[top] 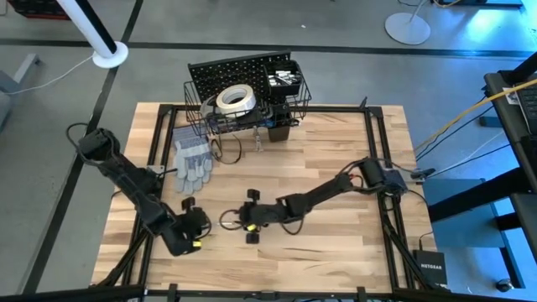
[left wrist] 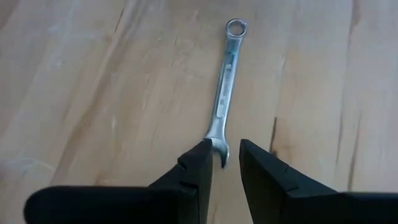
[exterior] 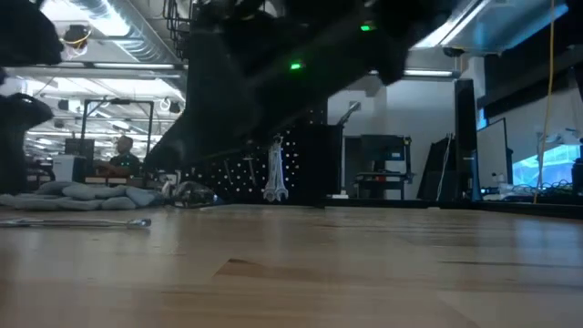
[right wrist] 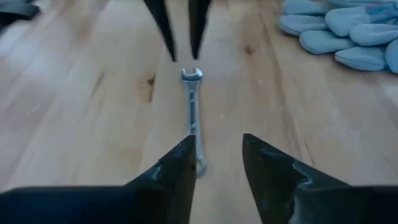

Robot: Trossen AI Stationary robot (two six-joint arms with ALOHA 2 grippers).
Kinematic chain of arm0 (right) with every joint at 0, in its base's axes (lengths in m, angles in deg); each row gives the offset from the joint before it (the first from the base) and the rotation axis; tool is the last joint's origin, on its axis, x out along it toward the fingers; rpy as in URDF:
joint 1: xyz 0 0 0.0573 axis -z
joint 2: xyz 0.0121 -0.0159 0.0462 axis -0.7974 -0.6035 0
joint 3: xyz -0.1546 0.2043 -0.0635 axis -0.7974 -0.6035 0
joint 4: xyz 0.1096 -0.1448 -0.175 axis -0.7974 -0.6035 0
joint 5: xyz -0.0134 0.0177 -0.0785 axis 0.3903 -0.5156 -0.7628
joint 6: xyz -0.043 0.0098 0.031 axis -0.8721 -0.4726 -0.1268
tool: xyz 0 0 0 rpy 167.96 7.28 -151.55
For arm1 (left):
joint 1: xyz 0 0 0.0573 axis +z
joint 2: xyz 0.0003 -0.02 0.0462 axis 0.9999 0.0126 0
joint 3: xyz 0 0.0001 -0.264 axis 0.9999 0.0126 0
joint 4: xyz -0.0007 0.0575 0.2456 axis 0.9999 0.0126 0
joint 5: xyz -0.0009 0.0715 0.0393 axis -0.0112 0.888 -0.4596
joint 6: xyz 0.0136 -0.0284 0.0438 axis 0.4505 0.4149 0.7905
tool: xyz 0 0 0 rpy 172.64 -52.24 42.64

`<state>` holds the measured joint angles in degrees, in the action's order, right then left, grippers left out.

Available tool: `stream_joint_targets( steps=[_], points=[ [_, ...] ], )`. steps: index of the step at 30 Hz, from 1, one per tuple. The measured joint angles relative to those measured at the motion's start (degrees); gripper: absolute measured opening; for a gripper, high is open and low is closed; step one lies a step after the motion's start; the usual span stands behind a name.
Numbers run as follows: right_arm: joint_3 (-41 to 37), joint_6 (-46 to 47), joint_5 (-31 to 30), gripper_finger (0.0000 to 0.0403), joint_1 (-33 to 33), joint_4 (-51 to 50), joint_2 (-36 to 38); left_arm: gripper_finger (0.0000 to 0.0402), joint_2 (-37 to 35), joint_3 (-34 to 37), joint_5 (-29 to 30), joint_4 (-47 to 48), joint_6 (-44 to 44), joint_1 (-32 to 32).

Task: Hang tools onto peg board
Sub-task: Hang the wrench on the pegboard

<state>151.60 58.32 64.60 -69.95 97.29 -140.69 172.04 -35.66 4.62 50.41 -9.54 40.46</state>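
A silver wrench (top: 226, 220) lies flat on the wooden table (top: 336, 151), between my two grippers. My left gripper (top: 201, 225) stands open at the wrench's open-jaw end (left wrist: 217, 146), fingertips just beside it. My right gripper (top: 246, 216) is open, its fingers on either side of the ring end (right wrist: 199, 165). Whether either gripper touches the wrench, I cannot tell. The black peg board (top: 239, 71) stands at the table's far edge, with a white tape roll (top: 237, 99) in its wire basket and a silver tool (exterior: 275, 173) hanging on its front.
Grey gloves (top: 191, 159) lie on the table left of the peg board, just beyond both grippers. A black cup (top: 285, 80) on the board holds small metal pieces. Bare wood stretches to the right (top: 352, 235). A person (exterior: 123, 157) sits in the room beyond.
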Motion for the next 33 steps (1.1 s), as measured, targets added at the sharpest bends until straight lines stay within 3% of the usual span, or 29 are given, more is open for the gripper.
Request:
stream_joint_targets(
  steps=[5,10,16,33],
  points=[
    [4.8,0.0,1.4,0.0078,0.7,-5.0,-2.8,0.0072,0.0,0.0,2.2,0.1,-2.5,-2.7],
    [4.9,0.2,1.8,0.0010,0.6,-5.7,-2.9,0.0072,0.0,0.0,2.5,0.0,-4.2,-2.9],
    [5.0,-0.6,1.8,0.0021,0.6,-4.4,-3.4,0.0072,0.0,0.0,3.0,-0.2,-4.6,-2.9],
    [5.0,-0.5,3.7,0.0006,0.6,-0.1,-6.2,0.0072,0.0,0.0,5.0,-0.6,-4.5,-2.9]
  ],
)
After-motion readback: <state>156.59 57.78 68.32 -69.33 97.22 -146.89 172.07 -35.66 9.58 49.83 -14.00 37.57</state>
